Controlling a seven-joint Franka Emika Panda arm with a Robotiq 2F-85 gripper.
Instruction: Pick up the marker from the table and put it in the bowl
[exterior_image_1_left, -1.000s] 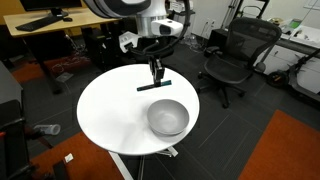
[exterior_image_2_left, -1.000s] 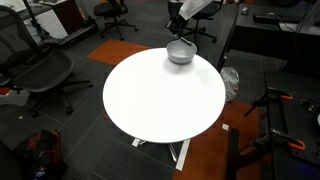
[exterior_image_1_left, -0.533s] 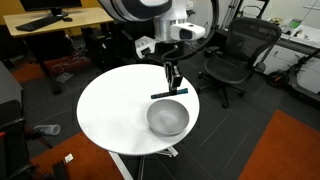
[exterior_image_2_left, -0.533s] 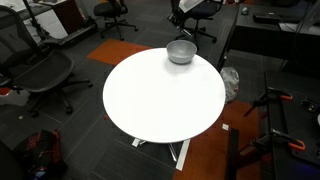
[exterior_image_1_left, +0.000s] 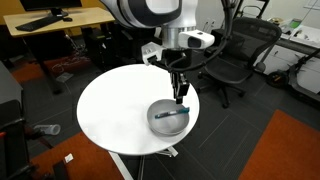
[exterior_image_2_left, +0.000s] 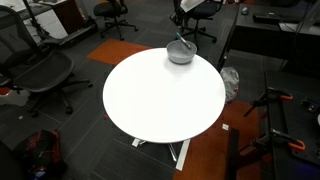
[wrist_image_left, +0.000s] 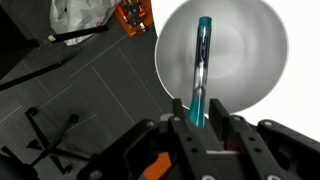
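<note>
The white-grey bowl (exterior_image_1_left: 168, 119) stands near the edge of the round white table (exterior_image_1_left: 110, 110); it also shows in an exterior view (exterior_image_2_left: 181, 53) and fills the top of the wrist view (wrist_image_left: 240, 50). My gripper (exterior_image_1_left: 181, 99) hangs right over the bowl and is letting go of the marker (exterior_image_1_left: 171, 113), a dark teal-blue stick tilted, with one end sticking up over the bowl's rim. In the wrist view the marker (wrist_image_left: 202, 65) runs from between my fingers (wrist_image_left: 200, 122) out across the bowl's inside. The gripper is small in the other exterior view (exterior_image_2_left: 180, 36).
A black office chair (exterior_image_1_left: 238, 55) stands behind the table. Light-wood desks (exterior_image_1_left: 55, 20) stand at the back. Another chair (exterior_image_2_left: 40, 70) and a dark desk (exterior_image_2_left: 275, 35) flank the table. An orange carpet patch (exterior_image_1_left: 280, 150) lies on the floor.
My gripper has carried the marker from over the table's middle to above the bowl, so the marker now has one end up over the bowl's rim.
</note>
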